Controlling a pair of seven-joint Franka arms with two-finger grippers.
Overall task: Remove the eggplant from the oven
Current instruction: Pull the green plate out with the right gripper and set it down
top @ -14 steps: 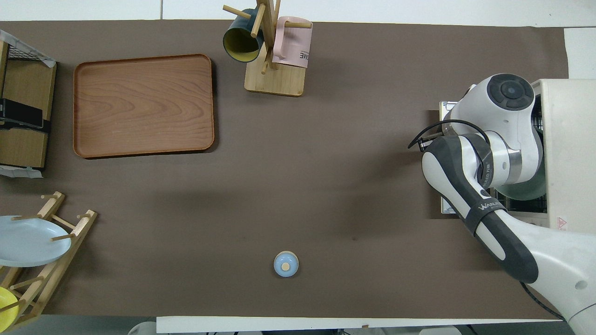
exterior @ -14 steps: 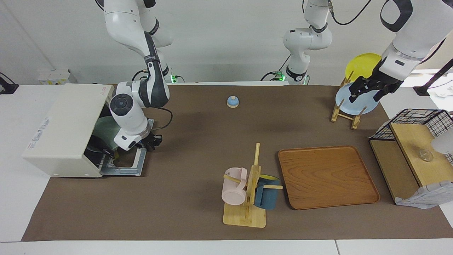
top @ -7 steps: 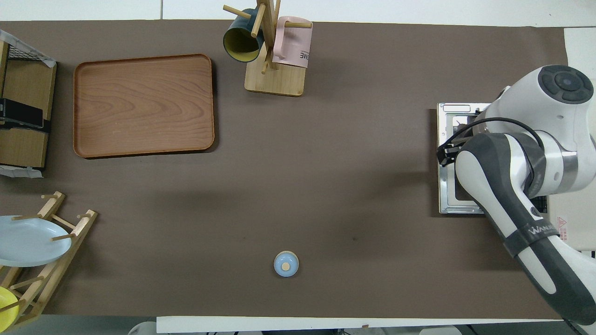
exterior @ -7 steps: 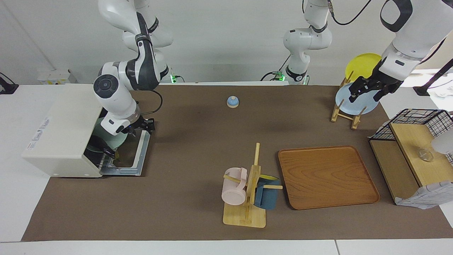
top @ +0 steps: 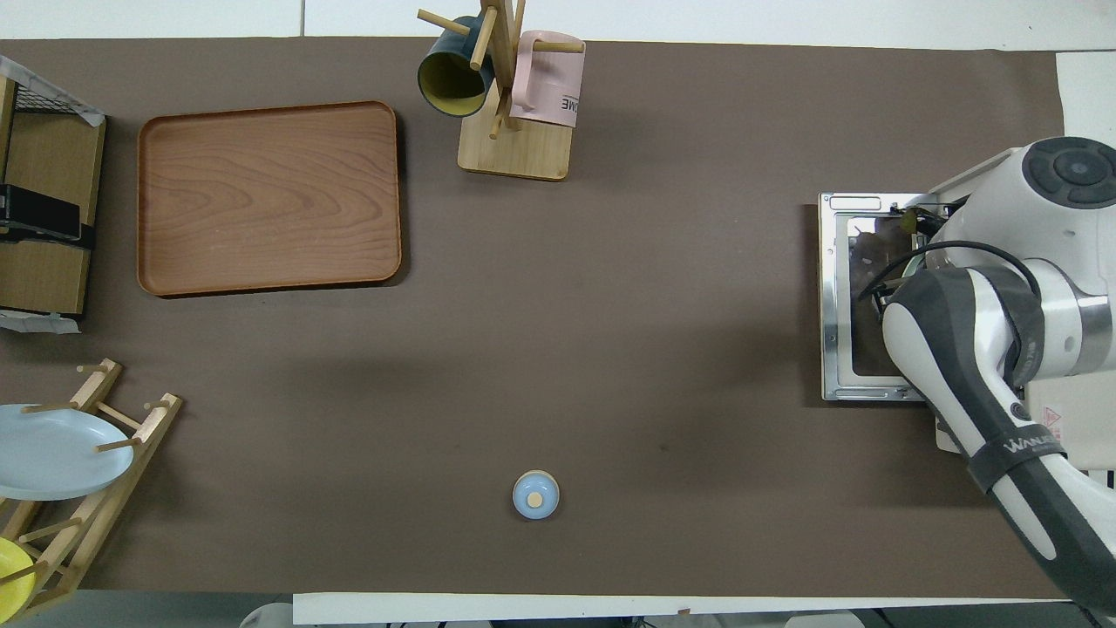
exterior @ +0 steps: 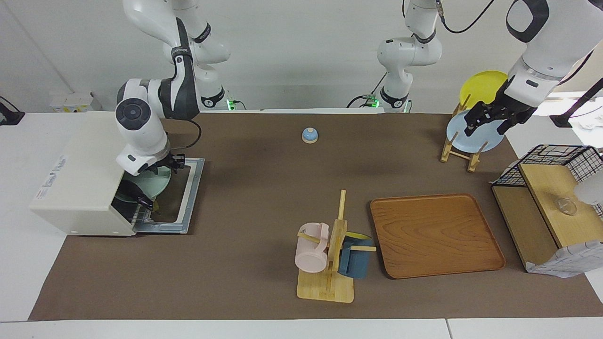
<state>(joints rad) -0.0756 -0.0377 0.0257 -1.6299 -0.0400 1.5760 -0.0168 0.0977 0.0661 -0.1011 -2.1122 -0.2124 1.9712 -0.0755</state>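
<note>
The cream-white oven stands at the right arm's end of the table, its glass door open flat on the mat. In its mouth a pale green plate sits on the wire rack. A dark slender shape with a small pale tip, the eggplant, lies at the rack's front and is mostly hidden. My right gripper hangs over the door's hinge side, about midway along the door's length, holding nothing that I can see. My left gripper waits open over the wire-basket shelf. In the overhead view my right arm hides its gripper.
A plate rack holds a blue plate and a yellow plate. A wooden tray, a mug tree with a pink mug and a blue mug, a small blue bell and a wire-basket shelf stand on the brown mat.
My right arm has risen and swung back, carrying its gripper from the door's outer edge to its hinge side. The door stays open flat. The left arm has not moved.
</note>
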